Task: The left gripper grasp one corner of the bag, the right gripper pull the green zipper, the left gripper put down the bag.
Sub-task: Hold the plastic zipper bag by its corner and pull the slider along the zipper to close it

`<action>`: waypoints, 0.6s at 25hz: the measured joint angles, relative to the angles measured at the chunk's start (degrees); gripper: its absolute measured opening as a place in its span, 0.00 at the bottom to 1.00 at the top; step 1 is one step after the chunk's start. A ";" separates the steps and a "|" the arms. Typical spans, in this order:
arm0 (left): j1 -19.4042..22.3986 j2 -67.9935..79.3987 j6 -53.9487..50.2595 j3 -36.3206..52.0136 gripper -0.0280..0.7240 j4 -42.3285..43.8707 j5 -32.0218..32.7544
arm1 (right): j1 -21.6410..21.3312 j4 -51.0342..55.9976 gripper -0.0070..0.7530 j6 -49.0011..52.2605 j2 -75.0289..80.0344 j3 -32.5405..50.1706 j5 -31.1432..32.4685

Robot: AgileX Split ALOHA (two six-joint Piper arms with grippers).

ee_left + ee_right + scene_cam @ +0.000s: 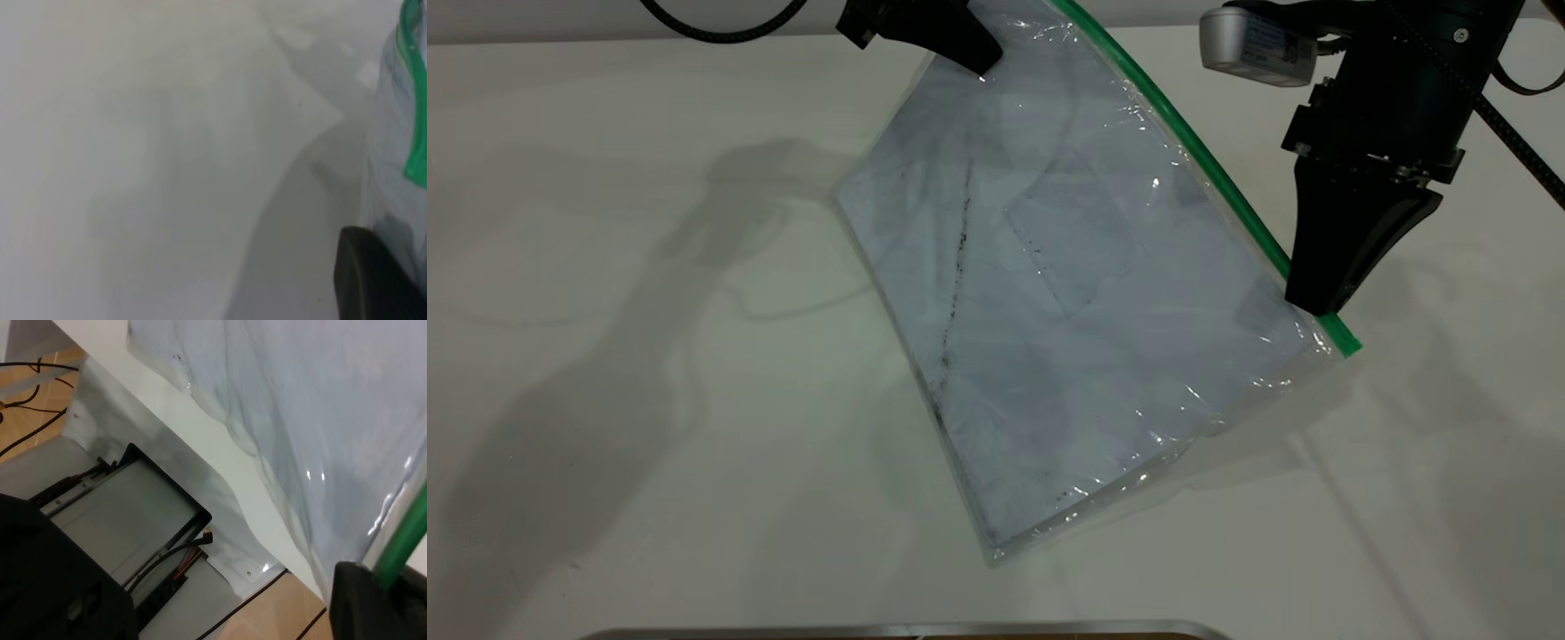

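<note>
The bag (1049, 293), a clear pouch with white paper and a dark smudge line inside, hangs tilted over the white table (605, 356). Its upper corner is pinched by my left gripper (980, 60), which is shut on it at the top of the exterior view. The green zipper (1192, 142) runs down the bag's right edge. My right gripper (1316, 302) is shut on the zipper near its lower end. In the right wrist view the green zipper (400, 540) runs in between the black fingers (367, 607). The left wrist view shows one finger (373, 280) beside the green-edged bag (393, 133).
A metal-rimmed object (907, 629) lies at the table's near edge. In the right wrist view, a black-framed box (133, 513) with cables sits below the table edge (220, 447), over a wooden floor (280, 613). Bare table spreads to the left of the bag.
</note>
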 joint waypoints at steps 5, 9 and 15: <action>0.00 0.00 -0.02 0.00 0.11 0.15 0.00 | 0.00 -1.06 0.09 1.52 0.00 0.00 0.00; 0.00 0.00 -0.54 0.00 0.11 1.29 -0.04 | 0.00 -2.09 0.09 1.96 0.00 0.00 0.00; 1.35 0.00 -1.81 0.00 0.11 2.79 -0.04 | 0.00 -2.08 0.09 2.20 0.00 0.00 0.12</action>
